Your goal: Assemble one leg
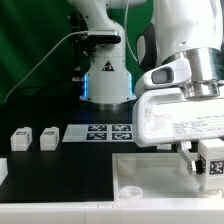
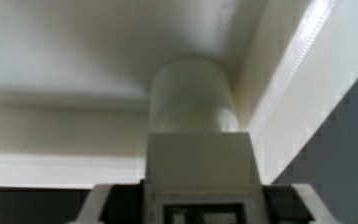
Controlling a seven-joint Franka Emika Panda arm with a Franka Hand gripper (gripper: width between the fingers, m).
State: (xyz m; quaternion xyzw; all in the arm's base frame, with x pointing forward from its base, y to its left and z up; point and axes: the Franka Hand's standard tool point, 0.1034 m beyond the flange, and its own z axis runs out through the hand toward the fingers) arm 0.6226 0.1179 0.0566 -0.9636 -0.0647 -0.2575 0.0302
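My gripper (image 1: pixel 207 163) is shut on a leg (image 1: pixel 212 158), a small white square post with a black-and-white tag, and holds it upright over the right part of the large white panel (image 1: pixel 140 172). In the wrist view the leg (image 2: pixel 202 150) runs out from between the fingers (image 2: pixel 115 203). Its round end reaches into an inner corner of the panel (image 2: pixel 87 50), beside the raised rim. I cannot tell whether it touches. Two more legs (image 1: pixel 20 138) (image 1: pixel 48 136) lie on the black table at the exterior view's left.
The marker board (image 1: pixel 105 132) lies flat on the table behind the panel. The robot base (image 1: pixel 105 80) stands at the back centre with a cable running left. A white part (image 1: pixel 3 170) shows at the left edge.
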